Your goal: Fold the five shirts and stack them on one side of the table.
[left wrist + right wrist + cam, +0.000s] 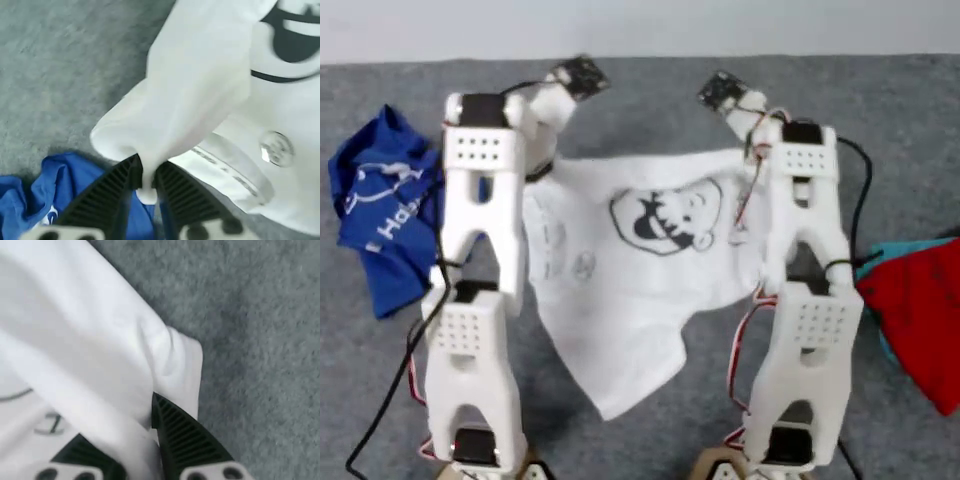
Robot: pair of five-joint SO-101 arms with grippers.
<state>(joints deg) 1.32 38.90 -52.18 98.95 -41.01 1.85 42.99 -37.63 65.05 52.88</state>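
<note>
High view: white shirt [640, 290] lies print-up at mid tabletop [880, 120] between left arm [480, 250] and right arm [810, 270], its lower end trailing askew. Risk: a fold made from this skewed lie would probably come out crooked. The arms cover both upper corners, so the grips cannot be read here. Blue shirt [380, 220] is crumpled at the left side. Red shirt [920, 310] at the right side covers most of a teal shirt [880, 255] and is cut off by the edge. Left wrist view: left hand [145, 180] is clamped on a narrow pinch of white sleeve edge, with little cloth past the jaws. Risk: the pinch slips free under pull, or the blue shirt just beside it snags. Right wrist view: right hand [135, 450] is closed over bunched white cloth. One finger is half buried, so the depth of the hold is unclear. Risk: uneven tension between the two corners.
</note>
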